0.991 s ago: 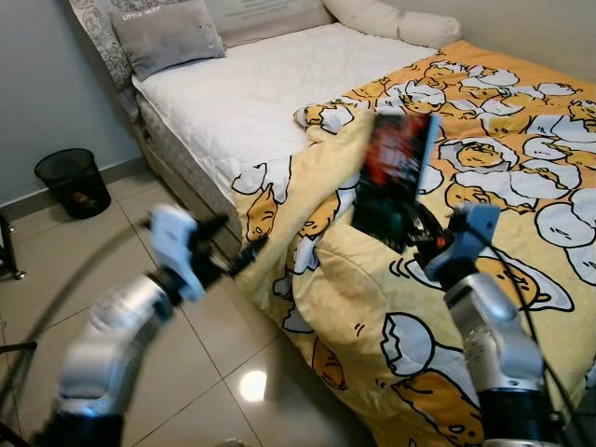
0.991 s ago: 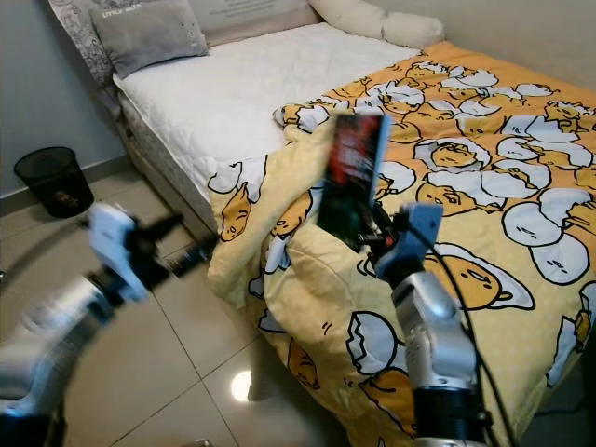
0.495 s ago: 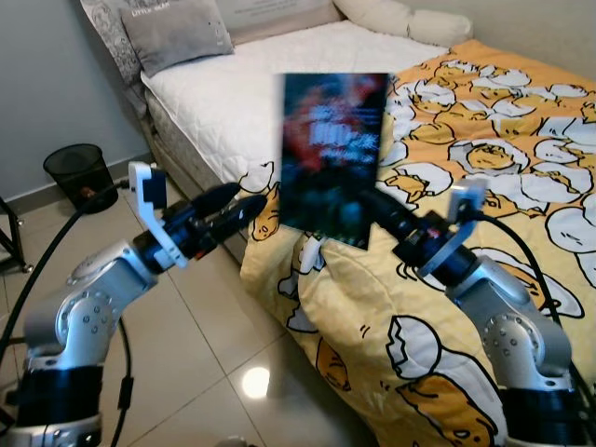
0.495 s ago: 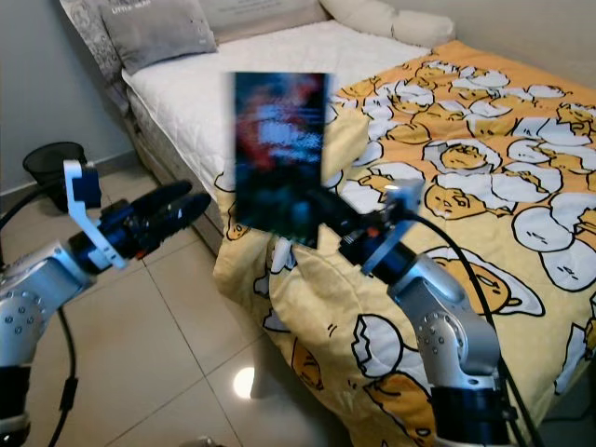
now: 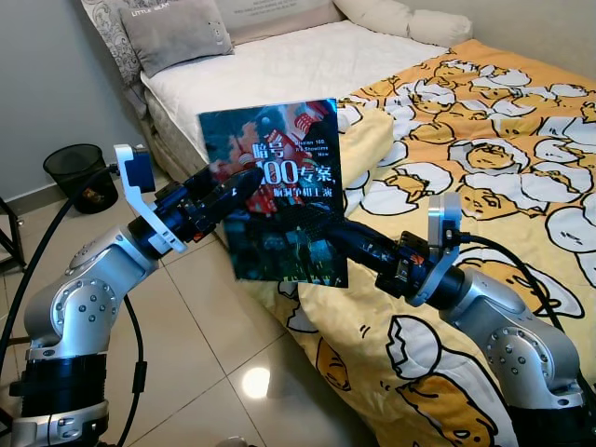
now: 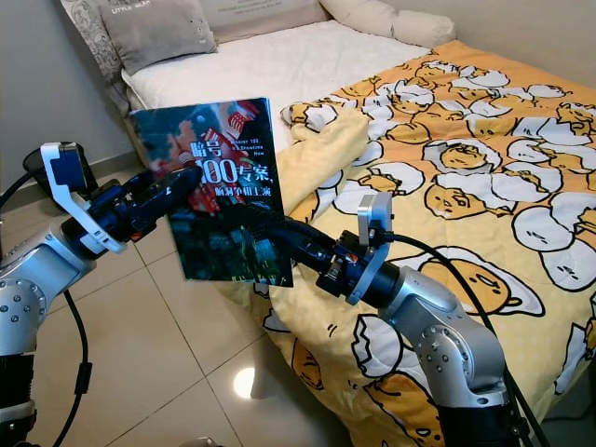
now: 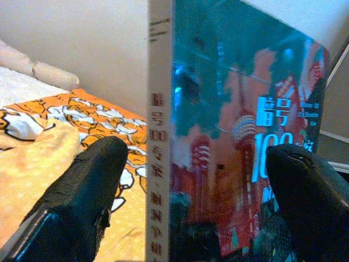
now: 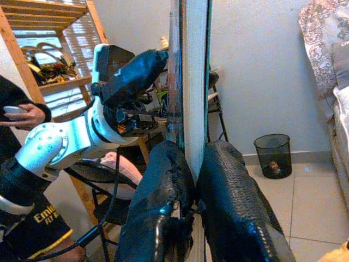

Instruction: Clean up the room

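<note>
Book (image 5: 279, 191) with a dark cover and white Chinese writing stands upright in the air, over the floor beside the bed (image 5: 279, 70). My right gripper (image 5: 312, 222) pinches its right edge tight between both fingers. My left gripper (image 5: 237, 186) reaches to the book's side with its fingers spread apart, one on each side of the cover. Behind it lies the yellow egg-print blanket (image 5: 484, 140). A black mesh bin (image 5: 79, 172) stands by the wall.
</note>
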`<state>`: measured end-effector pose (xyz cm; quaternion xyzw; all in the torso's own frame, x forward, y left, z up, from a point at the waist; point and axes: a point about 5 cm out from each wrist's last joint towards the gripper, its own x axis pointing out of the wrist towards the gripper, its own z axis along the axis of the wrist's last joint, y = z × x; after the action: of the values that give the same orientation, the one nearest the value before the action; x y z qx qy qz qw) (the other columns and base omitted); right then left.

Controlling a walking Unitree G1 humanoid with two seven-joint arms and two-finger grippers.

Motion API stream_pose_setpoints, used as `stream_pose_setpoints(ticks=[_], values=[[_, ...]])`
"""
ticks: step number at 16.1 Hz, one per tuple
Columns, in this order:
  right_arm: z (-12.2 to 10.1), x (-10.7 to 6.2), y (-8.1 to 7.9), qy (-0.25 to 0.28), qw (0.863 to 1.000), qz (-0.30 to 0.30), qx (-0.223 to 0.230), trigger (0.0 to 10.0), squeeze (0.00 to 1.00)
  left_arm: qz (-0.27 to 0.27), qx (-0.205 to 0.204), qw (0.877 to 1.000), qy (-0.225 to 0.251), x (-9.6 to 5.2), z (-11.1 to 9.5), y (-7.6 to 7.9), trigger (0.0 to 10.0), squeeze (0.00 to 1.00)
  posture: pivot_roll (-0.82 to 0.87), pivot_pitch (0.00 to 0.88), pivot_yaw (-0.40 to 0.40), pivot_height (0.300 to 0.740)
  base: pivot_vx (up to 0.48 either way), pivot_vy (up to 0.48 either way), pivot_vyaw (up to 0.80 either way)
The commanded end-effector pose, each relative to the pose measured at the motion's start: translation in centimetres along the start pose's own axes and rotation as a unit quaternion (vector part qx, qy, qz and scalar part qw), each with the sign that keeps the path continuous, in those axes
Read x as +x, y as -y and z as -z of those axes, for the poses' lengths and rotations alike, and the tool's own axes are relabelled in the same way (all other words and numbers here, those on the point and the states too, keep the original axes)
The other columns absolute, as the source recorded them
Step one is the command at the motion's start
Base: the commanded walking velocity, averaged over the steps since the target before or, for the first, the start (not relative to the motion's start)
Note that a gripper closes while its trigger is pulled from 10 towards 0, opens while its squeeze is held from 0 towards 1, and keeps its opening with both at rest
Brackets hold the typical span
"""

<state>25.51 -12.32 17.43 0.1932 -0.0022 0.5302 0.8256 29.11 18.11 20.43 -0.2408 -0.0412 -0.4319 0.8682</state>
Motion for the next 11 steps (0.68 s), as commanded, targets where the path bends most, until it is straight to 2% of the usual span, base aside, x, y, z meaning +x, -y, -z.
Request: stream_pose_setpoints(ticks=[1,5,6,7,9,10,11], values=[[-1.0,0.1,-0.6,0.017,1.0,-0.021,-0.015,10.0,0.0,0.004,0.001,1.0,0.005,-0.3,-0.2,0.1,10.0,0.0,-0.03,0.0,0.072,0.74,0.0,0.0,0.0],[-1.3,0.1,-0.5,0.025,0.999,-0.02,-0.011,10.0,0.0,-0.004,-0.005,1.0,-0.012,-1.1,0.4,0.1,10.0,0.0,-0.02,0.0,0.07,0.74,0.0,0.0,0.0],[-1.5,0.1,-0.6,0.03,0.999,-0.025,-0.007,10.0,0.0,0.009,-0.015,0.999,-0.03,-1.3,0.8,0.4,10.0,0.0,-0.02,0.0,0.069,0.74,0.0,0.0,0.0],[-1.7,0.2,-0.6,0.033,0.999,-0.028,-0.006,10.0,0.0,0.015,-0.018,0.999,-0.037,-1.3,1.1,0.5,6.2,0.0,-0.02,0.0,0.07,0.74,0.0,0.0,0.0],[-1.9,0.2,-0.6,0.04,0.999,-0.032,-0.003,10.0,0.0,0.023,-0.023,0.999,-0.037,-1.6,1.3,0.7,1.1,0.0,-0.02,0.0,0.07,0.74,0.0,0.0,0.0],[-2.0,0.2,-0.6,0.042,0.999,-0.033,-0.003,10.0,0.0,0.028,-0.027,0.999,-0.033,-1.7,1.3,0.8,0.0,0.0,-0.02,0.0,0.07,0.74,0.0,0.0,0.0],[-2.2,0.3,-0.6,0.049,0.998,-0.032,-0.001,10.0,0.0,0.038,-0.038,0.998,-0.028,-1.9,1.3,1.0,0.0,0.0,-0.02,0.0,0.07,0.74,0.0,0.0,0.0]])
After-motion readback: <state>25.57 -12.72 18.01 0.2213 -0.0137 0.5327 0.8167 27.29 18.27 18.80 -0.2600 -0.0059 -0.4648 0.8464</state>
